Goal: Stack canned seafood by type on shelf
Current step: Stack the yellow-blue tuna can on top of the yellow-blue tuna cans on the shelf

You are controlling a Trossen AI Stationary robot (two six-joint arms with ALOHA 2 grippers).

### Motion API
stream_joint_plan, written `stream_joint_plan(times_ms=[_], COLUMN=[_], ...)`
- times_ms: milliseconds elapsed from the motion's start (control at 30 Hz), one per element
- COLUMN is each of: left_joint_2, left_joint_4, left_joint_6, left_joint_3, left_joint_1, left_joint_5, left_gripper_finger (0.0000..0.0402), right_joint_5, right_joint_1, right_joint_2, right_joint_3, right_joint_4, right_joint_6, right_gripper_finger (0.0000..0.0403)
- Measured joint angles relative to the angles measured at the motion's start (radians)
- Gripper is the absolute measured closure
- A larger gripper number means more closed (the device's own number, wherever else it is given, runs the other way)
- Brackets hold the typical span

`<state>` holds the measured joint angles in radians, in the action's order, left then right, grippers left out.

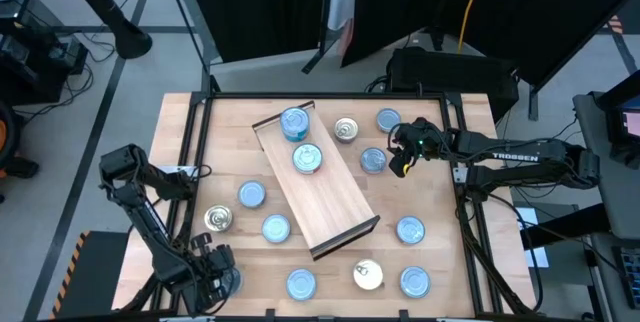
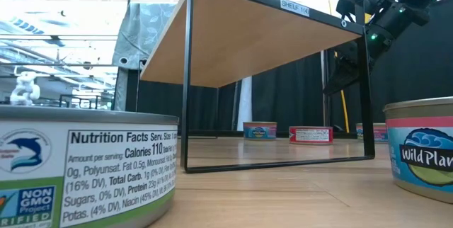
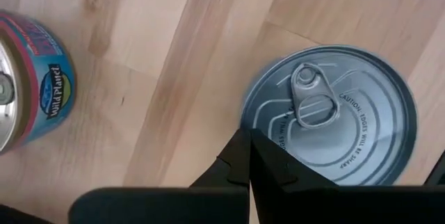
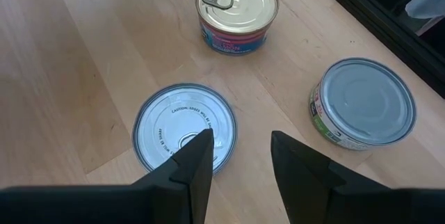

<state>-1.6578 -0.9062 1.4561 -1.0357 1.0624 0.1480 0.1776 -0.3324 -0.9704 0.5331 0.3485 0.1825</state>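
Note:
The shelf (image 1: 320, 187), a long light-wood board on a dark frame, lies slantwise mid-table. Two light-blue tins (image 1: 295, 122) (image 1: 307, 158) sit on its far end. Several more tins lie scattered on the tabletop. My left gripper (image 3: 249, 158) is shut and points down at the near left corner, its tips over the rim of a blue-topped pull-tab tin (image 3: 330, 116). My right gripper (image 4: 240, 154) hangs open at the far right, above and just beside a light-blue tin (image 4: 184, 128), with nothing between its fingers. My left gripper points straight down with its shut fingertips (image 3: 268, 165) over the edge of the pull-tab tin's top (image 3: 278, 130). I cannot tell whether they touch it. The tin lies flat on the table.
A gold-topped tin (image 3: 28, 85) lies close to my left gripper. A gold-topped tin (image 4: 236, 12) and a grey-blue-topped one (image 4: 361, 102) lie beyond my right gripper. More tins stand along the near edge (image 1: 301, 283) (image 1: 368, 275) (image 1: 415, 282). A dark rail frames the table (image 1: 200, 152).

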Motion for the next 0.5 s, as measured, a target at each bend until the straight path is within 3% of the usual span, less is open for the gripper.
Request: stream_joint_plan(times_ms=[500], left_joint_2=[0.004], left_joint_4=[-0.015], left_joint_6=[0.002], left_joint_3=[0.006], left_joint_1=[-0.003], left_joint_5=[0.002], left_gripper_finger=[0.0402], right_joint_5=[0.0], right_joint_1=[0.0], right_joint_2=[0.0], right_joint_3=[0.0], right_joint_4=[0.0], right_joint_6=[0.0], right_gripper_finger=[0.0266])
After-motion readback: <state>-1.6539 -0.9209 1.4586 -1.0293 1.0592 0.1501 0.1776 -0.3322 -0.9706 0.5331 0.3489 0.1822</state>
